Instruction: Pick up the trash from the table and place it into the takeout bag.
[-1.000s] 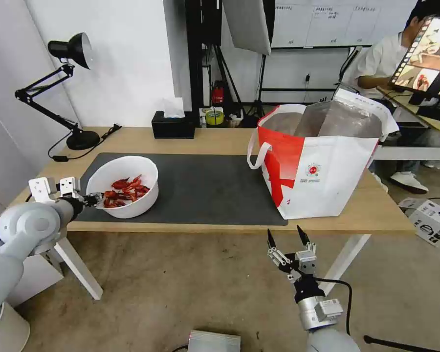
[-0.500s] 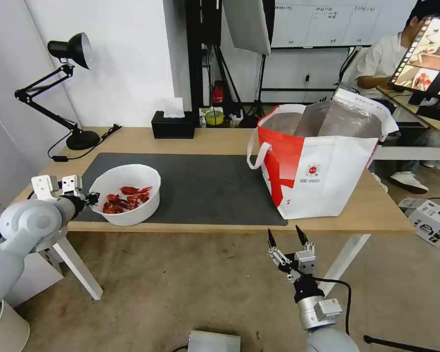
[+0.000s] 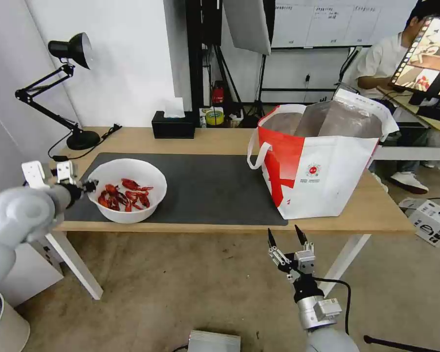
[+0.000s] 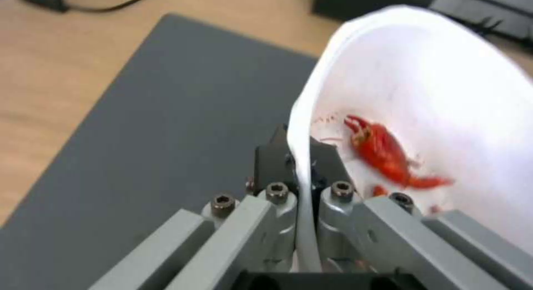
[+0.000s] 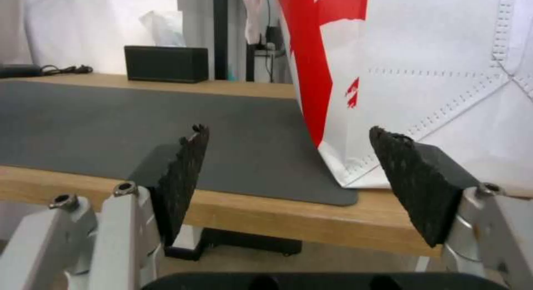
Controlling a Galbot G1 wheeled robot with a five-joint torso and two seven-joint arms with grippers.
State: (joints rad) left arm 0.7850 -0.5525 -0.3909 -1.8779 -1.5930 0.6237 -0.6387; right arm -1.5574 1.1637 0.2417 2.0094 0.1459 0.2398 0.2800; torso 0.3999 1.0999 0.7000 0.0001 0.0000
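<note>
We're on the last carry, judging by the worktop (image 3: 215,142): the only trash we see on it is the white bowl (image 3: 127,189) with the red crayfish shells (image 3: 124,195).

Left end effector (image 3: 89,186) is clamped on the bowl's rim at its left side. The left wrist view confirms it: one finger (image 4: 272,154) outside the wall, the other inside, with the thin rim pinched between. Bowl sits over the front-left part of the dark mat (image 3: 200,186), near the worktop's front edge. It's lifted off the mat. The rim looks bent where it's pinched, so we judge the wall to be flimsy.

Right end effector (image 3: 287,240) is parked below the front edge of the worktop, fingers spread wide, holding nothing. In the right wrist view it faces the lower corner of the bag.

Takeout bag (image 3: 327,166) stands upright at the right end of the worktop, mouth open, foil lining showing, well apart from the bowl.

Next move, as we read it: keep the bowl level, since the shells are loose and a one-sided rim grip will want to tip it. Then carry right across the mat, clear the bag's near edge and handle (image 3: 255,151), and lower it in before letting go.
</note>
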